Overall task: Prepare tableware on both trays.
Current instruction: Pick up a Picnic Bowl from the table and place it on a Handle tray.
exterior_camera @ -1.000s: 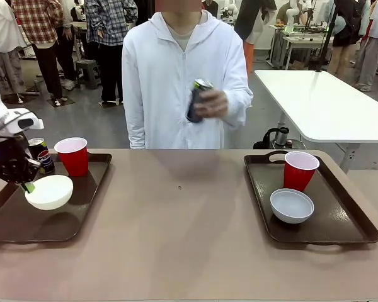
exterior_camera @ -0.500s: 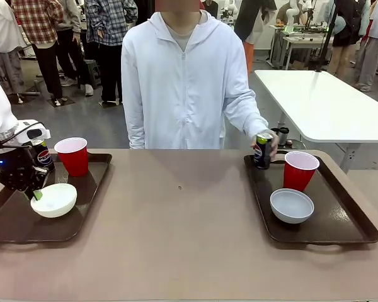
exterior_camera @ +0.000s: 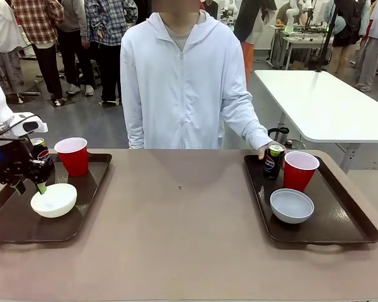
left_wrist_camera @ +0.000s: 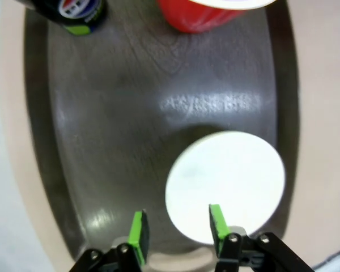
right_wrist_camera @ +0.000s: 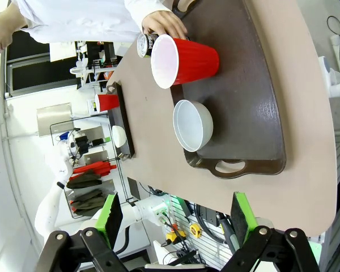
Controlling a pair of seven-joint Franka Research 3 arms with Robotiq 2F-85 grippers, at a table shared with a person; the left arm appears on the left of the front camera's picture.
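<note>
At the left edge of the front view, the left gripper [exterior_camera: 31, 186] hovers just above the left rim of a whitish bowl [exterior_camera: 53, 200] that now rests flat on the left tray [exterior_camera: 12, 228]. A second ago that bowl hung tilted in the gripper's pinch above the tray; half a second ago it had been lowered onto the tray with a pad at its rim. Now the jaws stand spread and hold nothing, and in the left wrist view the two green pads [left_wrist_camera: 139, 233] show apart at the bottom of the frame, one over the tray floor and one over the bowl's edge. Behind the bowl on the same tray stand a red cup [exterior_camera: 72, 156] and a dark soda can [exterior_camera: 41, 153], unchanged.

On the right side of the front view, the person's hand [exterior_camera: 263, 151] rests against the top of a second soda can [exterior_camera: 272, 161], which stands upright on the right tray [exterior_camera: 349, 229] just left of the other red cup [exterior_camera: 299, 170]. A second ago the person held this can up at chest height; half a second ago it was being set at the tray's far left corner. A second whitish bowl [exterior_camera: 292, 206] sits in front of that cup, unmoved.

In the right wrist view, the right gripper [right_wrist_camera: 174, 224] is high above the table, its jaws spread wide and empty.
</note>
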